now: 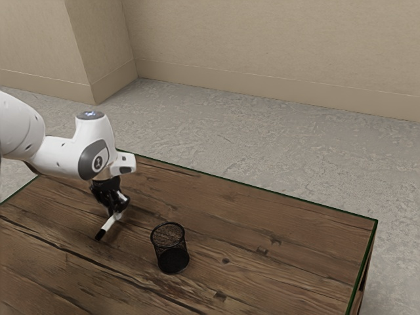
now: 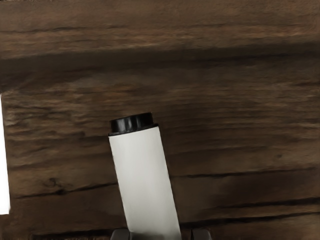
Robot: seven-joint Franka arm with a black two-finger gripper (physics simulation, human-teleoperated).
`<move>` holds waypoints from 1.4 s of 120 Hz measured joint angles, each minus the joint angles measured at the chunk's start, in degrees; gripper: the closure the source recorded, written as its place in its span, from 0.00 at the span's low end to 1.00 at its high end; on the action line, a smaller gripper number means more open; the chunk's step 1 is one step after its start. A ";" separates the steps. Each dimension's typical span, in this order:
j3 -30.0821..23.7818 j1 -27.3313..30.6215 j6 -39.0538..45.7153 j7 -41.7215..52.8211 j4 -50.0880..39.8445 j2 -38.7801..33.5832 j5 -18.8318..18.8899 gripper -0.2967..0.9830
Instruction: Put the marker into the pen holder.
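Arm (image 1: 56, 156) is coming in from the exterior view's left, its near part sloping down toward the wrist (image 1: 95, 144); wrist is bending downward at the arm's end; black gripper (image 1: 119, 206) is hanging below it, pointing mostly down, leaning slightly toward the exterior view's right.

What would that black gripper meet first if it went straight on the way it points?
Pointing down, the gripper has the white, black-ended marker right at its tip; beyond that, the brown wooden table probably comes first, though the gap is unclear.

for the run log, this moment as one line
pen holder: upright on table | marker: at tool, outside pen holder | task: unfinished
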 joint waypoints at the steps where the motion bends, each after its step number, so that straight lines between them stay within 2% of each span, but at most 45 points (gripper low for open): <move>1: 0.00 0.00 0.00 0.02 -0.02 0.00 0.04 0.73; 14: 0.01 0.03 0.00 0.12 -0.17 0.04 0.51 0.79; 38: -0.01 0.07 -0.10 0.62 -0.21 0.24 0.26 0.69; 72: 0.02 0.01 -0.08 0.45 -0.16 -0.16 0.84 0.82; 88: -0.36 -0.03 -0.42 -0.21 -0.04 -4.55 1.58 0.84; 98: -3.75 -0.21 -0.88 -0.73 -0.18 -11.61 1.99 0.85; 106: -10.11 0.13 -0.23 -1.46 -0.64 -15.99 2.08 0.85; 117: -19.15 -0.91 3.31 -2.69 -0.95 -17.26 1.26 0.85; 127: -24.22 -4.90 8.00 -3.71 -2.96 -16.65 -0.83 0.85; 136: -25.78 -9.06 11.78 -4.51 -4.66 -16.15 -2.43 0.85; 143: -26.09 -9.76 13.90 -5.03 -5.05 -16.02 -3.19 0.85; 168: -26.21 -1.39 18.02 -6.26 -5.95 -15.60 -4.60 0.83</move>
